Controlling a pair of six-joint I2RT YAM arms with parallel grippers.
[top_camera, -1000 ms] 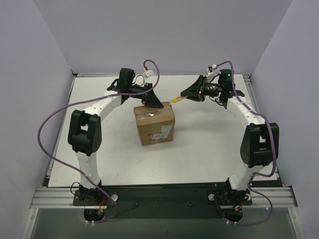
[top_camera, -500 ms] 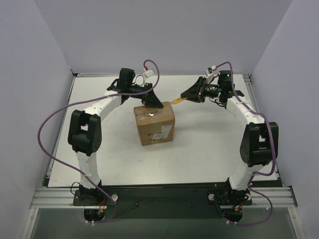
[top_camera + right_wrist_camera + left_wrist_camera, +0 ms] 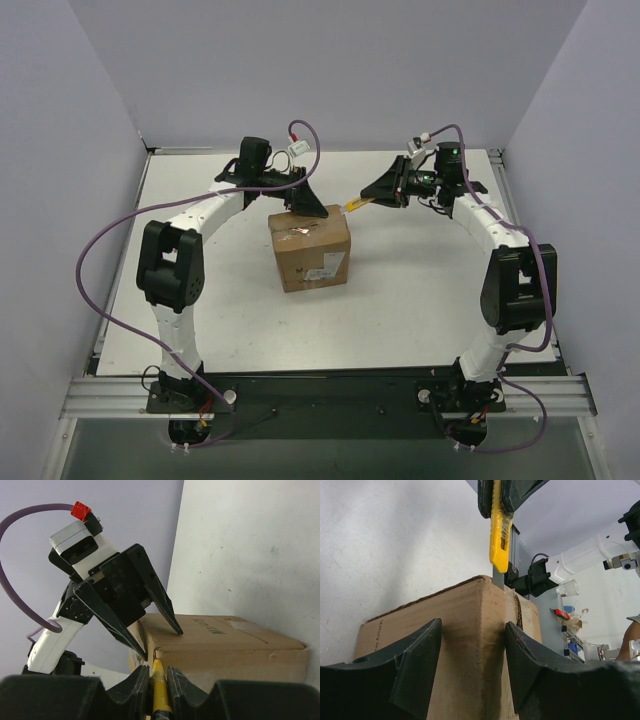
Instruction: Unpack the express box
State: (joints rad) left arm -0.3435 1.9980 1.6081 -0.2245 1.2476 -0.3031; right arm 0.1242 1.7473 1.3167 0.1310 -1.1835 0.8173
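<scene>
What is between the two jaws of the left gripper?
A top corner of the express box: the left gripper straddles it with jaws open, seen in the left wrist view.

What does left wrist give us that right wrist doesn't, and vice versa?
Left wrist only: the left gripper's own fingers spread either side of a corner of the express box, and the right arm's white links behind.

Right wrist only: the left gripper seen from outside, open, fingertips at the box's edge, plus the box's side face with printed text and tape patch.

Both: the box, and the yellow utility knife clamped in the right gripper, its tip at the box's top corner.
</scene>
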